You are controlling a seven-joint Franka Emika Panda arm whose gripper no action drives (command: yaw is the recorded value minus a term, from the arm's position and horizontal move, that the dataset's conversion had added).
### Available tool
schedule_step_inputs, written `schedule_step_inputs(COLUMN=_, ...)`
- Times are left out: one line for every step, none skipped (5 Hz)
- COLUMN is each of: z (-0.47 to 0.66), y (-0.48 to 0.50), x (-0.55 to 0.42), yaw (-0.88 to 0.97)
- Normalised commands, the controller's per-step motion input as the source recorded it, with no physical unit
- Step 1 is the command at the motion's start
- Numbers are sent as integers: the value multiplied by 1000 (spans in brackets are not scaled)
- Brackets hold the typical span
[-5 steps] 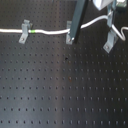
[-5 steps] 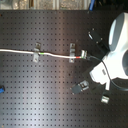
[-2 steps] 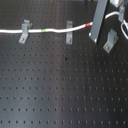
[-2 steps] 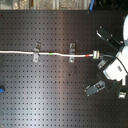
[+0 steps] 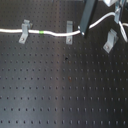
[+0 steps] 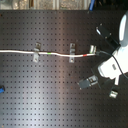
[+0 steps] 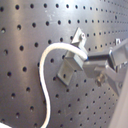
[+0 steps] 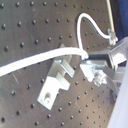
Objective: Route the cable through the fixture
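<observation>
The first exterior view looks from low and fairly near across the perforated counter (image 5: pixel 60 90), toward the line of metal clips (image 5: pixel 69 32). The second exterior view looks straight down from higher, taking in the whole counter and the arm (image 6: pixel 117 60). Both exterior views share the clips. Both wrist views sit very close to one clip (image 7: pixel 70 62).

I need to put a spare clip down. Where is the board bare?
Bare: the perforated board below the cable in the first exterior view. Crowded: the cable line with its clips, and around the gripper.
</observation>
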Motion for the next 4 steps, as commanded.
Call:
schedule_step_inputs(z=123, y=-70, x=-127, yaw=100)
schedule_step_inputs(z=132, y=-31, x=-179, yaw=109)
schedule_step_inputs(z=46, y=214, x=-108, yaw=211)
schedule_step_inputs(z=82, y=197, x=-89, yaw=246)
